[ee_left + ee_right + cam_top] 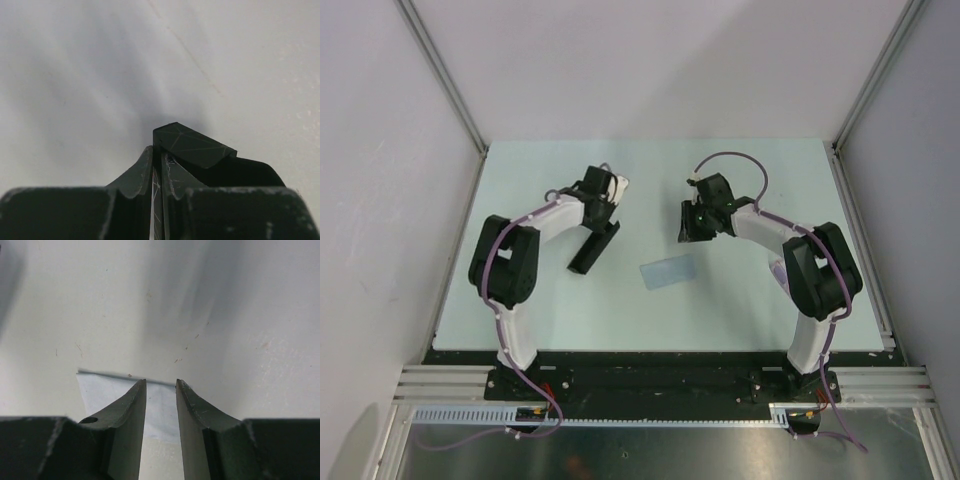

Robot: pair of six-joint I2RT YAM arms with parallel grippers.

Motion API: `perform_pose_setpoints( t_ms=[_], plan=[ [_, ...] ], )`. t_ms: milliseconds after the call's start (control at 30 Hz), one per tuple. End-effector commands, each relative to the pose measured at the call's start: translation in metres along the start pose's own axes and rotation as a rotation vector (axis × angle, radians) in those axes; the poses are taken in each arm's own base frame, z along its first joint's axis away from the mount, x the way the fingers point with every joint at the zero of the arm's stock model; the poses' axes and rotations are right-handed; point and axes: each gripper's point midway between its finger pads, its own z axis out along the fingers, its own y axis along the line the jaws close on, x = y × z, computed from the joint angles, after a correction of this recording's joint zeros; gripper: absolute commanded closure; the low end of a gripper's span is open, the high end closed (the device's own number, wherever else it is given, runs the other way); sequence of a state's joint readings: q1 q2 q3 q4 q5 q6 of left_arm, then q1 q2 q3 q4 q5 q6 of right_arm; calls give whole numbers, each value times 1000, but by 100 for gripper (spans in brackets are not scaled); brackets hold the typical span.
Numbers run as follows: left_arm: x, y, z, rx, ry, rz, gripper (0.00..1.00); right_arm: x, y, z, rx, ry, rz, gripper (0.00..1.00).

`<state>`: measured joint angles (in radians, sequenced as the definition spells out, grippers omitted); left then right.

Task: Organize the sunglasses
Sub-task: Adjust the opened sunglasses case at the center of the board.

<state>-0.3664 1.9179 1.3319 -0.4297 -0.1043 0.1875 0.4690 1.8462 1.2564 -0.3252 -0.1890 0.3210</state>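
Note:
The sunglasses are out of view in every frame. A black oblong case (592, 250) hangs tilted from my left gripper (603, 222) over the left middle of the table. In the left wrist view the left gripper (156, 152) is shut on a thin black wall of the case (192, 145), which juts out to the right of the fingers. My right gripper (695, 232) hovers over the centre right. Its fingers stand a little apart with nothing between them, so the right gripper (161, 383) is open above the light blue cloth (100, 390).
The light blue oblong cloth (668, 271) lies flat on the pale table (740, 310), between the two arms and nearer the front. White walls and metal rails (860, 240) close in the table at the sides and back.

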Motion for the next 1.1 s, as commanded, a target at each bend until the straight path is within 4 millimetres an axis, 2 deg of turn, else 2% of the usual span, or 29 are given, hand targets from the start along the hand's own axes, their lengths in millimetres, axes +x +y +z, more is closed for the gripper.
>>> perform_pose_setpoints(
  t_ms=[0, 67, 233, 267, 333, 567, 700, 767, 967, 1000, 1067],
  plan=[
    [-32, -4, -5, -63, -64, 183, 86, -10, -2, -17, 15, -42, 14, 65],
    [-35, -9, -6, -90, -68, 222, 86, -9, -4, -18, 18, -43, 19, 65],
    [-41, -4, -10, -211, -75, 343, 89, -8, -8, -20, 23, -41, 26, 65],
    [-38, -10, -9, -223, -71, 379, 90, -8, -9, -20, 24, -40, 31, 65],
    [-41, -7, -11, -294, -68, 465, 92, -9, -11, -20, 25, -41, 35, 65],
    [-40, -27, -7, -338, -68, 623, 91, -11, -13, -21, 9, -42, 53, 65],
    [-42, -35, -4, -396, -86, 651, 90, -14, -16, -22, 5, -47, 61, 65],
    [-33, -38, 5, -407, -64, 662, 90, -14, -17, -23, 5, -46, 63, 65],
    [-22, -33, 14, -514, -64, 660, 90, -15, -20, -24, 10, -49, 71, 65],
    [-28, -34, 11, -536, -98, 655, 89, -15, -21, -24, 11, -48, 73, 65],
    [-28, -34, 9, -549, -110, 655, 82, -15, -23, -24, 15, -47, 79, 65]
  ],
)
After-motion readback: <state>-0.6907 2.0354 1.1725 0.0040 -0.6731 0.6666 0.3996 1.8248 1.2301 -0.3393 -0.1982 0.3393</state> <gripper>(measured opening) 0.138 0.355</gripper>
